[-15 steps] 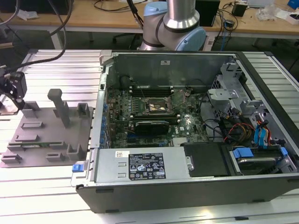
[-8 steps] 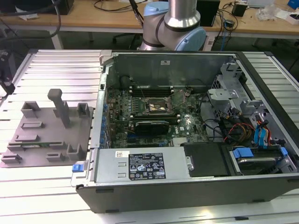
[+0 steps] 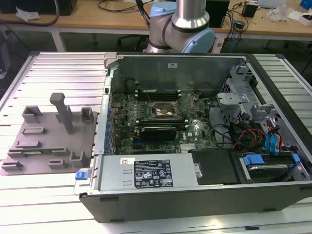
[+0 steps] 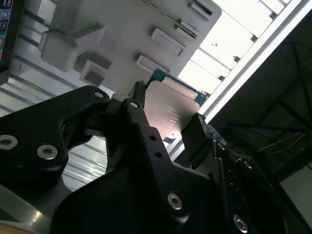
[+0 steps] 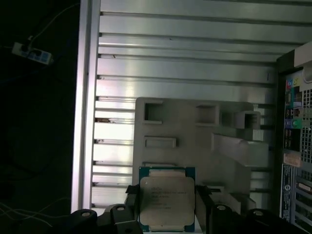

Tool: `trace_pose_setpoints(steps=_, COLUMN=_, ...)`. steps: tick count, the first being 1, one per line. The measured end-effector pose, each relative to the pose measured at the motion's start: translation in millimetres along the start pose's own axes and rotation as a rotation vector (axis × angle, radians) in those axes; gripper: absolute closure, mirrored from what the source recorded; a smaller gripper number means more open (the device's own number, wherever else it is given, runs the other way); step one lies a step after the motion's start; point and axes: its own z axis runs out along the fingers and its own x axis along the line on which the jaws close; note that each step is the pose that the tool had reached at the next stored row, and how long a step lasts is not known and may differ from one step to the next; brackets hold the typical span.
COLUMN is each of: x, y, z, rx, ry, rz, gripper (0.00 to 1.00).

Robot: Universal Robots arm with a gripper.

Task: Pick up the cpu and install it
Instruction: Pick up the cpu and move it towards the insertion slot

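The gripper (image 5: 167, 194) is clamped on the cpu (image 5: 167, 207) by two opposite edges, apparently lifted over the fixture plate (image 5: 195, 131) on the slatted bench (image 5: 185, 63) beside the computer case (image 3: 195, 195); pickup looks done, seating it in the open socket (image 3: 167, 111) is left

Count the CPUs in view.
1: the cpu, held by the gripper, above the grey fixture plate in the first wrist view. Others may be hidden inside the computer case.

The fixture plate (image 3: 48, 139) is set on the tabletop (image 3: 48, 73) beside the computer case (image 3: 195, 195); the cpu (image 5: 166, 202) is held in the gripper (image 4: 168, 114).
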Motion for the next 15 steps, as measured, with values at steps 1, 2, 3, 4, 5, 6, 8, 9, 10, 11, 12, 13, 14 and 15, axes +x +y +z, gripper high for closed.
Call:
trace_pose_setpoints(steps=1, x=-0.1, y=0.1, z=-3.2, rx=0.0, ry=0.0, rz=0.0, gripper=0.45)
trace_pose_setpoints(steps=2, x=-0.1, y=0.2, z=-6.6, rx=0.0, ry=0.0, rz=0.0, gripper=0.45)
trace_pose_setpoints(steps=3, x=-0.1, y=0.3, z=-10.0, rx=0.0, ry=0.0, rz=0.0, gripper=0.45)
trace_pose_setpoints(steps=4, x=-0.2, y=0.4, z=-13.2, rx=0.0, ry=0.0, rz=0.0, gripper=0.45)
trace_pose_setpoints(steps=5, x=-0.2, y=0.5, z=-17.5, rx=0.0001, ry=0.0001, rz=0.0, gripper=0.45)
trace_pose_setpoints(steps=6, x=-0.2, y=0.6, z=-20.4, rx=0.0, ry=0.0, rz=0.0, gripper=0.45)
trace_pose_setpoints(steps=8, x=-0.3, y=0.8, z=-25.7, rx=0.0, ry=-0.0001, rz=0.0, gripper=0.45)
trace_pose_setpoints(steps=9, x=-0.3, y=0.9, z=-29.0, rx=0.0001, ry=0.0, rz=0.0, gripper=0.45)
trace_pose_setpoints(steps=10, x=-0.3, y=1.0, z=-32.1, rx=0.0001, ry=0.0001, rz=0.0, gripper=0.45)
trace_pose_setpoints(steps=11, x=-0.4, y=1.1, z=-35.3, rx=0.0, ry=0.0, rz=0.0, gripper=0.45)
trace_pose_setpoints(steps=12, x=-0.4, y=1.2, z=-38.1, rx=0.0, ry=0.0, rz=0.0, gripper=0.45)
trace_pose_setpoints(steps=13, x=-0.4, y=1.3, z=-41.6, rx=0.0, ry=0.0, rz=0.0, gripper=0.45)
trace_pose_setpoints(steps=14, x=-0.5, y=1.4, z=-44.0, rx=0.0, ry=0.0, rz=0.0, gripper=0.45)
trace_pose_setpoints(steps=15, x=-0.5, y=1.4, z=-46.1, rx=0.0001, ry=0.0001, rz=0.0, gripper=0.45)
